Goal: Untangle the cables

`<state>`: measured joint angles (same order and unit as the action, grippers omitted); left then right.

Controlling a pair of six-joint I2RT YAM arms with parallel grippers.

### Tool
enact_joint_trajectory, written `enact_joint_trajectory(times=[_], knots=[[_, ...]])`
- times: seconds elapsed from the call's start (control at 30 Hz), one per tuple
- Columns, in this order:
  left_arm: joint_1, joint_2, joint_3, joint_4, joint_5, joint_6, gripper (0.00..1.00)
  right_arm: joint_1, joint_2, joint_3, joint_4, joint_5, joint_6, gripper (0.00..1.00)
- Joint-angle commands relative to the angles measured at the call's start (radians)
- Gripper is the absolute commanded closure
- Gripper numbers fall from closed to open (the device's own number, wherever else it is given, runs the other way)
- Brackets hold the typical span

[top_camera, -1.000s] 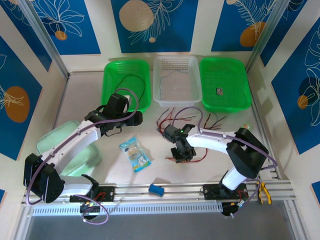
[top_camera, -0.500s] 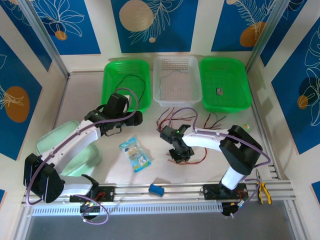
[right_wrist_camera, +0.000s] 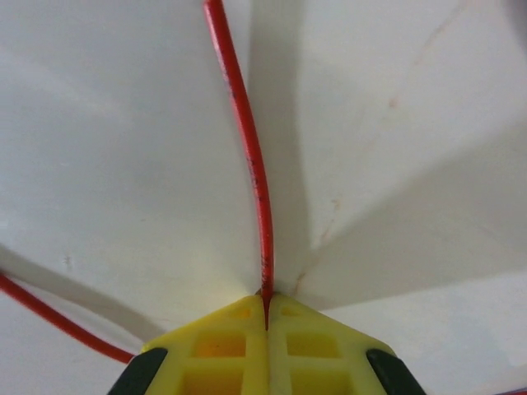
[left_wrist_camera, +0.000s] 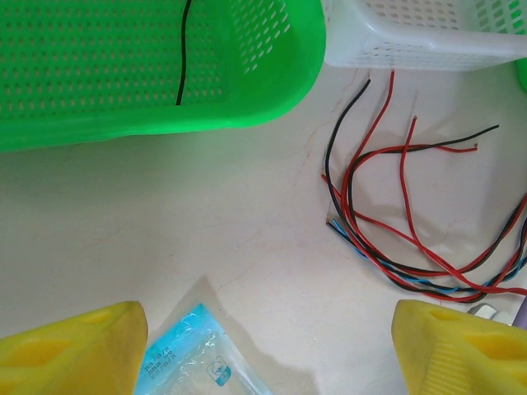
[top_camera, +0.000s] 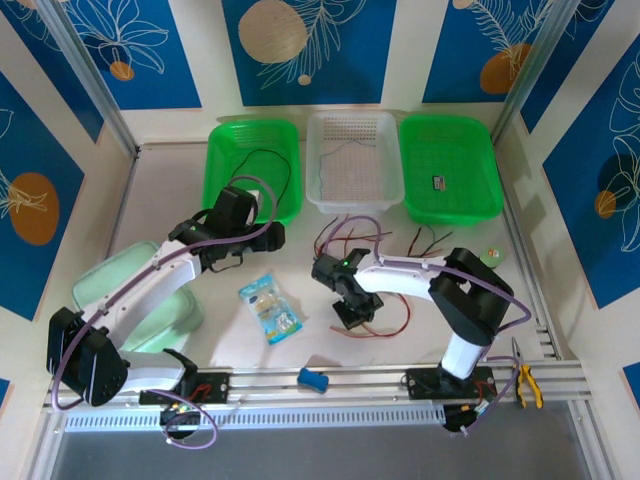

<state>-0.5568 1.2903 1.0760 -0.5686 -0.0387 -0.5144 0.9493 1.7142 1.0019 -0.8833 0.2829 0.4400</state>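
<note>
**Ana:** What kind of ground do the arms work on?

**Ben:** A pale, smooth tabletop (top_camera: pixel 165 190), boxed in by blue wall panels printed with leaves (top_camera: pixel 110 50). Three perforated plastic baskets stand side by side along the far edge: a green left basket (top_camera: pixel 215 165), a white middle basket (top_camera: pixel 355 206) and a green right basket (top_camera: pixel 450 150). A grooved metal rail (top_camera: pixel 370 378) runs along the near edge.

**Ana:** And the cables?

**Ben:** The thin red, black and blue cables (left_wrist_camera: pixel 387 222) lie in a loose bundle on the table, just in front of the white middle basket. One black wire (left_wrist_camera: pixel 183 58) lies in the green left basket.

**Ana:** The hands?

**Ben:** The right gripper (right_wrist_camera: pixel 265 317) is low at the table, with its yellow fingers pressed together on a single red wire (right_wrist_camera: pixel 247 156). The left gripper (left_wrist_camera: pixel 268 329) hovers with its fingers wide apart over the edge of a crinkly blue-and-white packet (left_wrist_camera: pixel 193 354).

**Ana:** Room to move?

**Ben:** Bare table shows between the packet and the bundle, and also left of the green left basket. A pale green plastic lid (top_camera: pixel 185 312) lies near the left edge.
</note>
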Motion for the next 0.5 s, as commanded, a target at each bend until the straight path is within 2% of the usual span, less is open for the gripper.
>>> enact_joint_trajectory(times=[0.0,0.2,0.37,0.47], knots=[[-0.005,-0.028,0.031,-0.030,-0.018,0.016,0.22,0.033,-0.051,0.028,0.050,-0.006,-0.030,1.00],[-0.006,-0.040,0.041,-0.040,-0.033,0.024,0.22,0.026,-0.208,0.093,-0.008,0.049,-0.018,1.00],[-0.005,-0.045,0.066,-0.050,-0.041,0.049,0.22,-0.006,-0.376,0.140,0.032,0.001,-0.002,1.00],[-0.004,-0.041,0.092,-0.072,-0.088,0.084,0.21,-0.037,-0.462,0.158,0.087,-0.037,0.006,1.00]])
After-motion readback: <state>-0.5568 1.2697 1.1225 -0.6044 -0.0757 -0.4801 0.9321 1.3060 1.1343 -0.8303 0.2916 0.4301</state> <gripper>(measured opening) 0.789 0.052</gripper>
